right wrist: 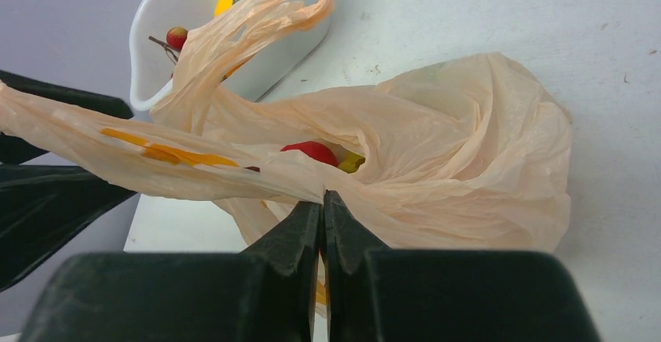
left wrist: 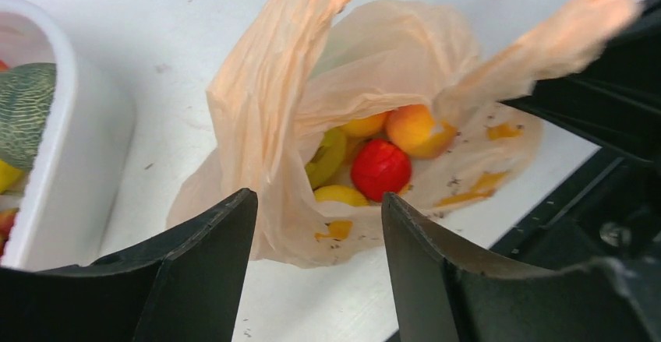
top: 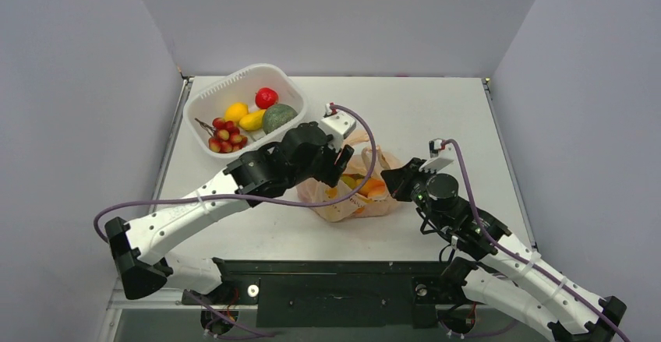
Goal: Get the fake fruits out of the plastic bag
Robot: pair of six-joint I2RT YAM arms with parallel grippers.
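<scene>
Nearest of all, the right jaws stand pressed together on a fold of the bag (right wrist: 475, 132), pinching its rim on the side away from the basket (right wrist: 152, 61); the film pulls taut from that pinch. The left jaws are apart and empty, poised just above the bag's mouth on its basket side; whether a tip brushes the film I cannot tell. The bag lies slumped on the worktop (top: 436, 116) between the two sets of jaws, its mouth gaping towards the left jaws; inside it sit the fruits (left wrist: 366, 163), huddled at the bottom: a red fruit (left wrist: 380, 169) in the middle, an orange fruit (left wrist: 411, 128) behind it, a lime fruit (left wrist: 327, 155) and a yellow fruit (left wrist: 341, 195) towards the basket side. So the fruits lie straight ahead of and below the left jaws, framed in the gap between them, and the left jaws are plainly the nearer for the pick; the red fruit is roundish, so its axis should matter little, while the lime fruit lies slantwise and longer. The likely snag is the thin film at the mouth's basket-side lip, which the jaws could catch along with a fruit.
</scene>
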